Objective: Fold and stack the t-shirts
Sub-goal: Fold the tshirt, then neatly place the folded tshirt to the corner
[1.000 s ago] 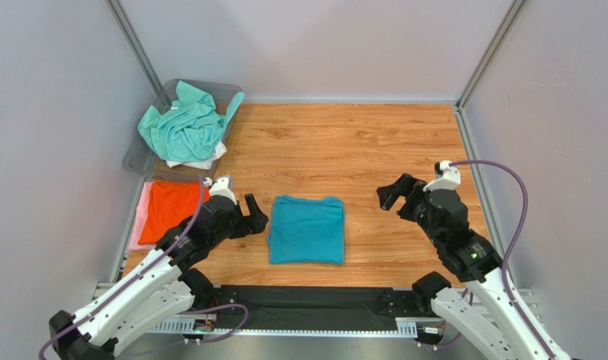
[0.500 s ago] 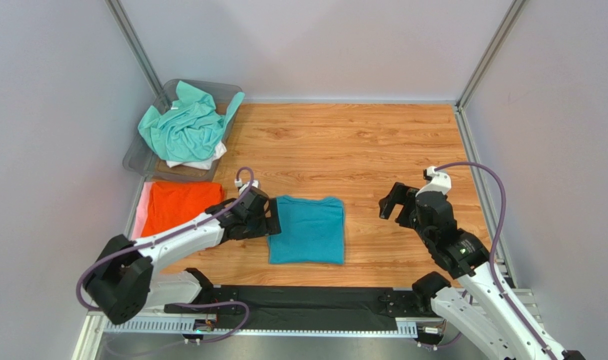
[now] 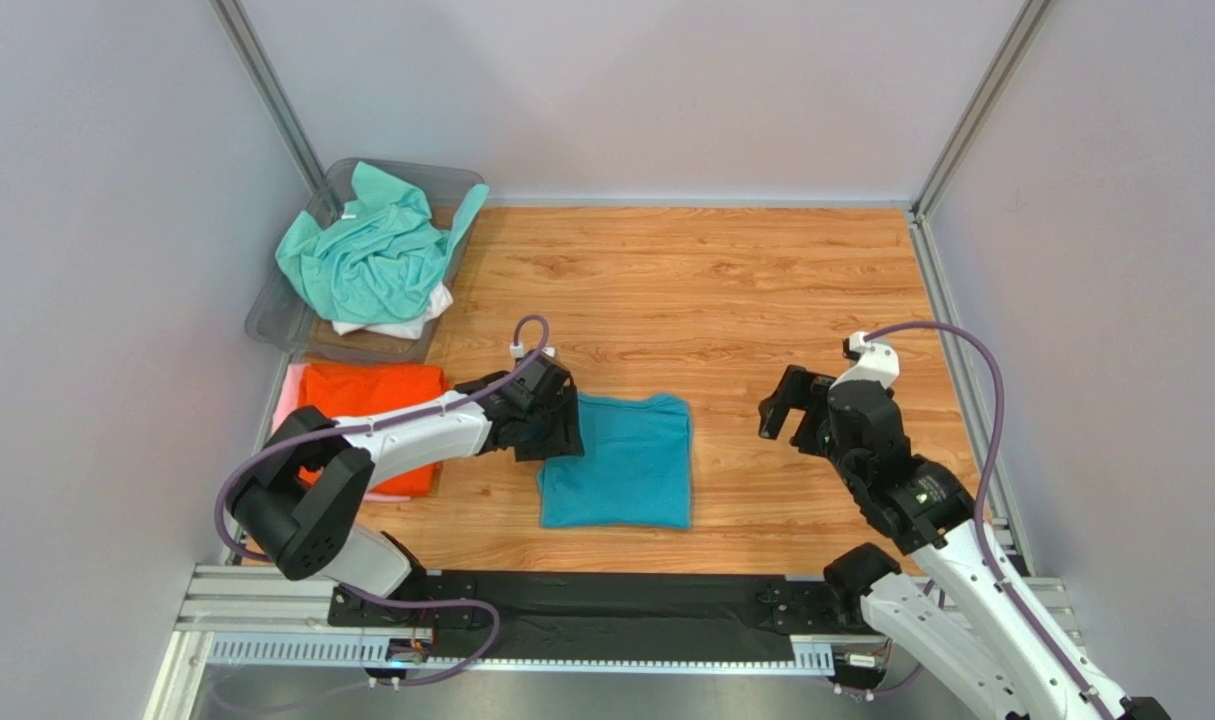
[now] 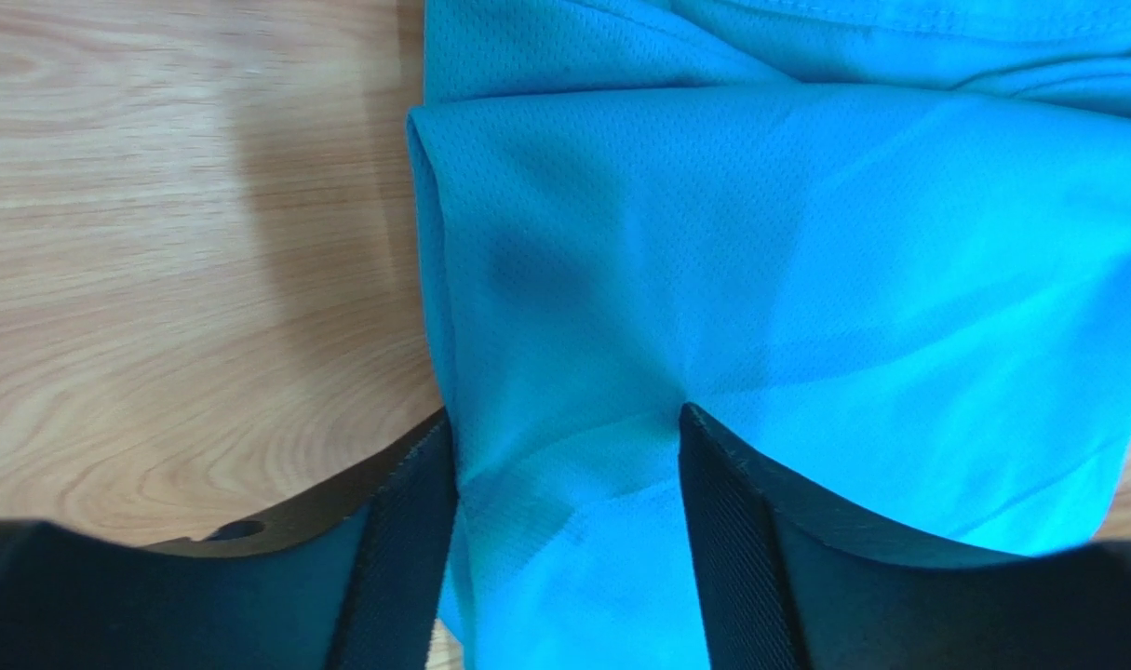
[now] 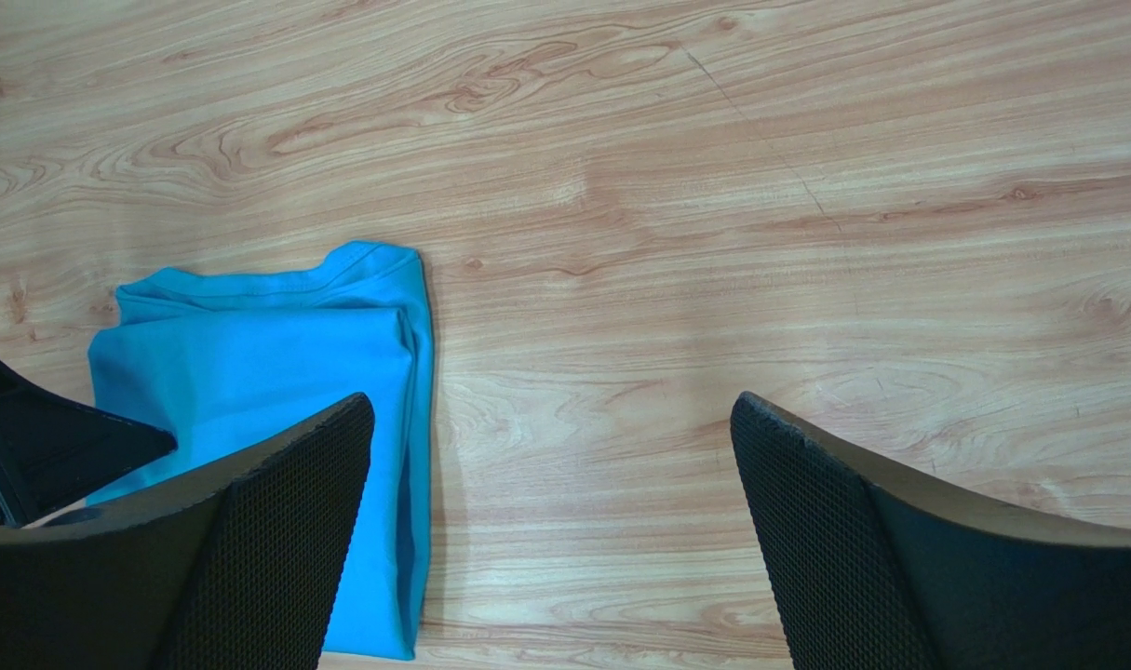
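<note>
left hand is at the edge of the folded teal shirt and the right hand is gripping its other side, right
Only partly. The left hand is at the edge of the folded teal shirt, but the right hand grips nothing: the right wrist view shows its jaws wide open over the wooden table, apart from the shirt.

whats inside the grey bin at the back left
A crumpled mint-green t-shirt fills the grey bin, with a white shirt showing beneath it at the near side. Anything lower is covered.
</note>
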Robot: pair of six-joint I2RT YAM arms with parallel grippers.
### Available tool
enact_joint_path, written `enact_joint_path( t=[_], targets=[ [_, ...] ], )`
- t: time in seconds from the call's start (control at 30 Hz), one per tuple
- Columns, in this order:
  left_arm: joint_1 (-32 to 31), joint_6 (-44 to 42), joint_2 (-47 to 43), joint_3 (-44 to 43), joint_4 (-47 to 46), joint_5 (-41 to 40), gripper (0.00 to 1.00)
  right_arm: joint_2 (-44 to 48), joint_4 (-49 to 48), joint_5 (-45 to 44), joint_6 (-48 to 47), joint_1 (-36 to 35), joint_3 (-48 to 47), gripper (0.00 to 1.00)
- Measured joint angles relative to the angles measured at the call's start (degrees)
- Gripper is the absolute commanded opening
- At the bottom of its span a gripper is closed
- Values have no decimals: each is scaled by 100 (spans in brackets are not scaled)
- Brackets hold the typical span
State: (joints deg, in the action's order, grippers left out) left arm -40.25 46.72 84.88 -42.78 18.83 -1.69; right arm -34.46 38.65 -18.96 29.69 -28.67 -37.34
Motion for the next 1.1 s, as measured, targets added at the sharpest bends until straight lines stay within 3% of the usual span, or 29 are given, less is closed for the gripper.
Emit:
enact_joint_path(
  t=[0.2, 0.5, 0.63, 0.8, 1.1],
  targets=[
    [-437, 142, 341, -295, 125, -234, 43, -39, -15, 111, -24, 197, 0, 100],
    [-699, 343, 828, -920, 745, -704, 2, -55, -37, 299, -68, 415, 0, 100],
    [-732, 297, 887, -1080, 1027, -1043, 0, -52, -61, 389, -83, 549, 0, 100],
    [-734, -122, 776, -1132, 1744, -2072, 0, -50, -151, 573, -107, 813, 0, 100],
    [-723, -1108, -490, -1043, 2859, -3456, 0, -31, -258, 848, -125, 1163, 2, 100]
  ],
)
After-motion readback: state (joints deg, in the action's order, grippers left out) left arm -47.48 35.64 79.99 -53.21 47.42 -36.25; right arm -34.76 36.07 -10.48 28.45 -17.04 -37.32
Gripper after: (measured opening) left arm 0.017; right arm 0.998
